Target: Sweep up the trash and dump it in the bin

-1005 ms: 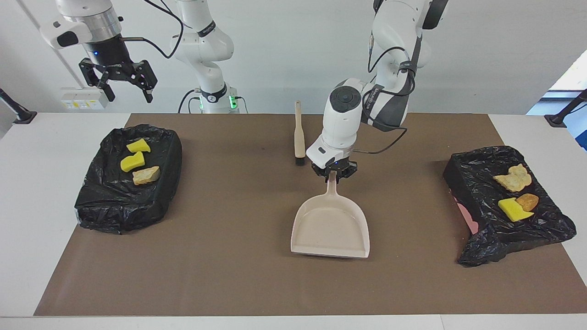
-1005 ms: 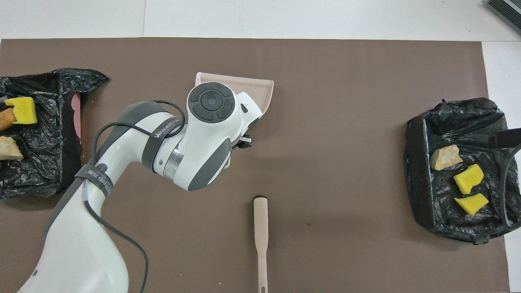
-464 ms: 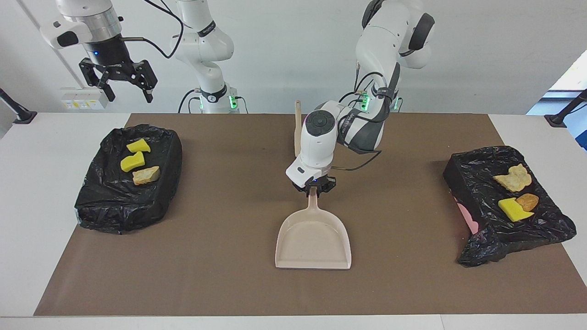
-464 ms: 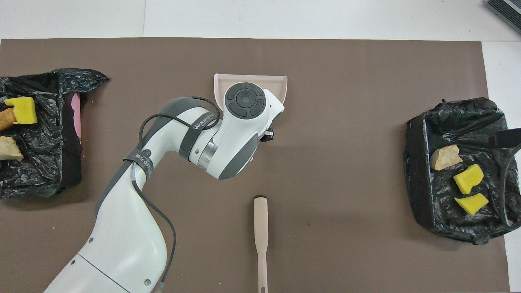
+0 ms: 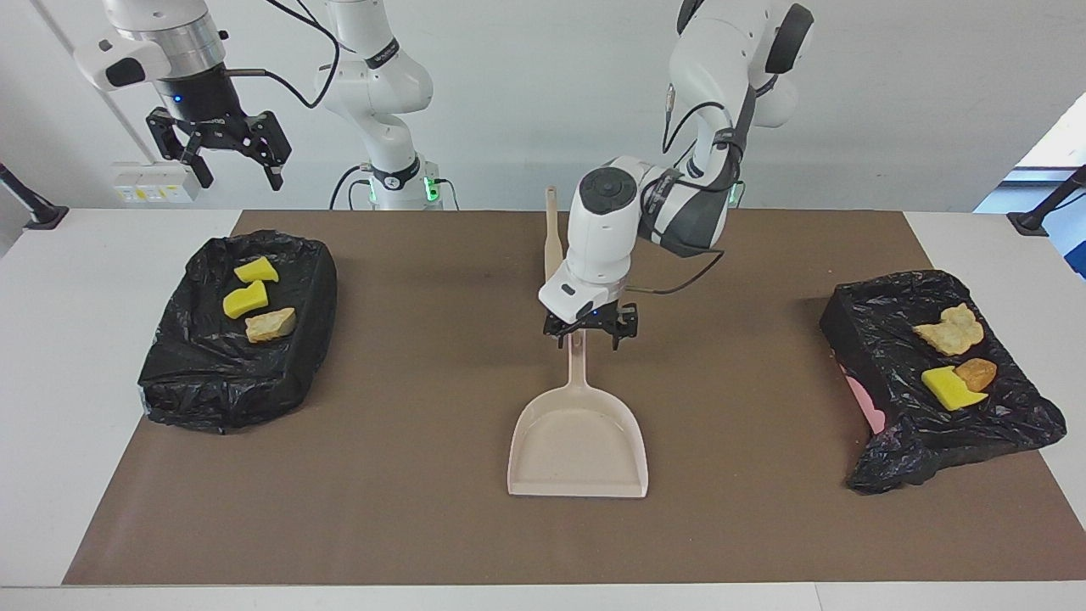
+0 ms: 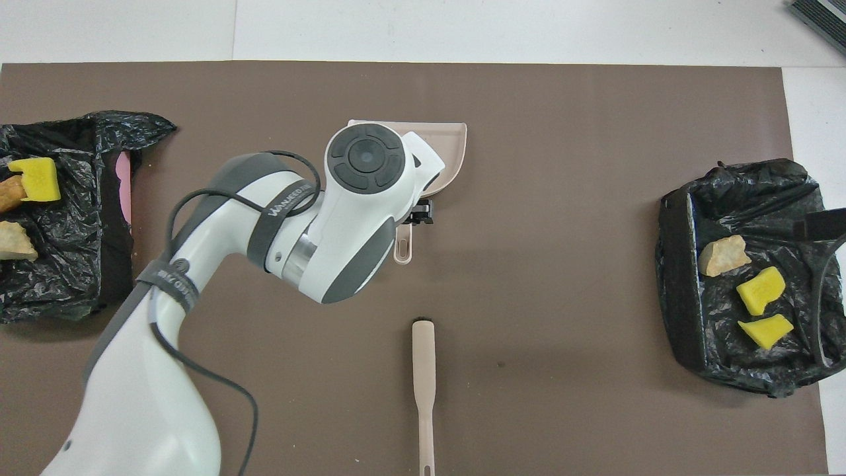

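Note:
The beige dustpan (image 5: 579, 441) (image 6: 449, 140) lies flat on the brown mat mid-table, its handle (image 5: 578, 363) pointing toward the robots. My left gripper (image 5: 591, 333) hovers open just over the handle's end, a finger on either side, gripping nothing. The trash sits in two black-bagged bins: two yellow chunks (image 5: 245, 299) and a tan one (image 5: 271, 325) in the bin (image 5: 212, 382) at the right arm's end; a tan (image 5: 950, 329), an orange (image 5: 976, 373) and a yellow chunk (image 5: 950, 388) in the bin (image 5: 933, 441) at the left arm's end. My right gripper (image 5: 225, 161) waits open, high over its bin.
The beige brush (image 6: 423, 390) (image 5: 551, 229) lies on the mat nearer to the robots than the dustpan, partly hidden by the left arm in the facing view. The brown mat (image 5: 382, 509) covers most of the white table.
The left gripper carried the dustpan a little toward the right arm's end, set it down, then opened and let go of the handle. The right arm has not moved.

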You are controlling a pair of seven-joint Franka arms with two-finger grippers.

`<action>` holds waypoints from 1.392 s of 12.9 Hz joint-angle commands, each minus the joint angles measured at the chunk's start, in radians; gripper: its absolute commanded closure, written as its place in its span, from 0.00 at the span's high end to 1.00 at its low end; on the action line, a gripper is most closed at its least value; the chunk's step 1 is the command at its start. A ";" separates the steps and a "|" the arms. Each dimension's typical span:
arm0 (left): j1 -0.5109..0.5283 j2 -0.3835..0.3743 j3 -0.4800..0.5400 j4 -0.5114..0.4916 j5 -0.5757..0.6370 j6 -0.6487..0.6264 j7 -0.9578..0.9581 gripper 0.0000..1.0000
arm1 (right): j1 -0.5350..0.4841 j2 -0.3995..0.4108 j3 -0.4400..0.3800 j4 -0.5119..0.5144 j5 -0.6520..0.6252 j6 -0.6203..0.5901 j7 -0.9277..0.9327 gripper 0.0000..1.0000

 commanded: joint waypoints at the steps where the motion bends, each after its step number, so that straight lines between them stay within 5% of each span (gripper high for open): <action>1: 0.081 -0.190 0.005 -0.108 0.001 -0.104 0.049 1.00 | -0.004 0.004 0.003 0.016 -0.003 -0.031 -0.018 1.00; 10: 0.376 -0.475 0.014 -0.073 -0.020 -0.375 0.514 1.00 | -0.004 0.004 0.003 0.016 -0.003 -0.031 -0.018 1.00; 18: 0.462 -0.495 0.043 -0.013 -0.060 -0.515 0.574 1.00 | -0.004 0.004 0.003 0.016 -0.003 -0.031 -0.018 1.00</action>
